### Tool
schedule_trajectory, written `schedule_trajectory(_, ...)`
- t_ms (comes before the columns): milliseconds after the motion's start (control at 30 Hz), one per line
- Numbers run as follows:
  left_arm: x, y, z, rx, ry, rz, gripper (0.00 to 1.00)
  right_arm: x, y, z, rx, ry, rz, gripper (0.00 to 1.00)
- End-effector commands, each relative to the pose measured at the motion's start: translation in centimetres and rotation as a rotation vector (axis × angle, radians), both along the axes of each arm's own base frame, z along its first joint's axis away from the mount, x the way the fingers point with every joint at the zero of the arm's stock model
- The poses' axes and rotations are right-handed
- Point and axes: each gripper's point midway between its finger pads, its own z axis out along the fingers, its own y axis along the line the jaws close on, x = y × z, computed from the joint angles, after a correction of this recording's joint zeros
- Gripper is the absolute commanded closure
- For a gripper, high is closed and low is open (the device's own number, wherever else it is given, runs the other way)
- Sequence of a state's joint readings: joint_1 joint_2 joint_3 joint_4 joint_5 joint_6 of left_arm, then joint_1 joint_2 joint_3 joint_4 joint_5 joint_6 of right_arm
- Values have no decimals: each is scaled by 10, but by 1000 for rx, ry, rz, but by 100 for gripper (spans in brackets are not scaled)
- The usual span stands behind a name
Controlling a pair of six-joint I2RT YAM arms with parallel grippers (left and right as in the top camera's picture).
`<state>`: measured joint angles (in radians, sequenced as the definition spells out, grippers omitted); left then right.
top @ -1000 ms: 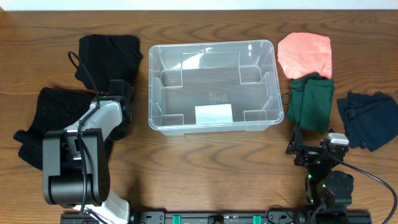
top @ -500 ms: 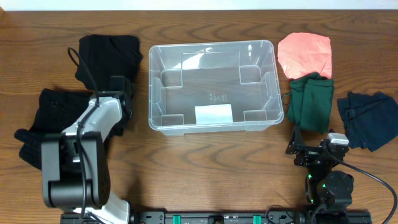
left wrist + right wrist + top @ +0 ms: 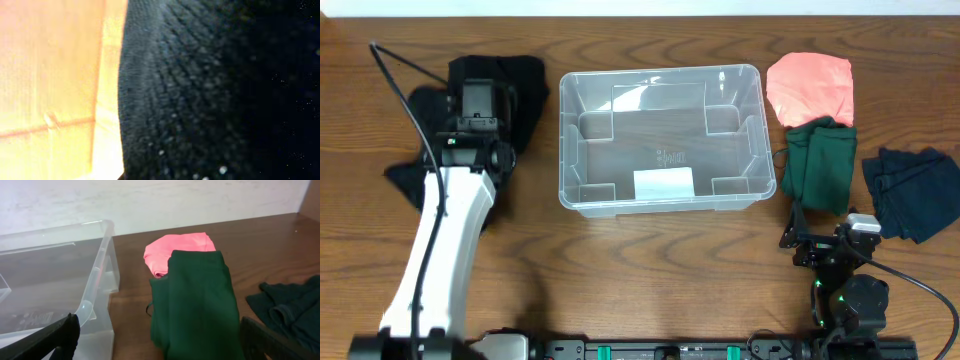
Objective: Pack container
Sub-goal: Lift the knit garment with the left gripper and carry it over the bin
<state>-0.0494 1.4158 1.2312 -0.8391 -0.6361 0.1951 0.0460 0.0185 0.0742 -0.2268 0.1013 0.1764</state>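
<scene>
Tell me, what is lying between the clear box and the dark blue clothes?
A folded dark green garment lies on the wood between the container and the dark blue garment. The overhead view shows it best.

The table is of dark brown wood with a clear grain, and it fills nearly all the overhead view. Behind its far edge stands a pale wall, perhaps painted plaster, but the view is too soft to tell. The light is even, with weak shadows.
</scene>
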Motion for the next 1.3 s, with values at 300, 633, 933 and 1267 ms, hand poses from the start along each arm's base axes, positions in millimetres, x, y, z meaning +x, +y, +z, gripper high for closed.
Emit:
schedule_trajectory(300, 34, -84, 160, 109, -354, -301, 94, 0, -2, -1, 10, -2, -9, 1)
schedule_trajectory(633, 39, -125, 199, 113, -490, -394, 94, 0, -2, -1, 10, -2, -9, 1)
schedule_trajectory(933, 36, -168, 191, -166, -660, -294, 94, 0, -2, -1, 10, -2, -9, 1)
schedule_trajectory(1267, 54, -244, 130, -251, -483, -460, 94, 0, -2, -1, 10, -2, -9, 1)
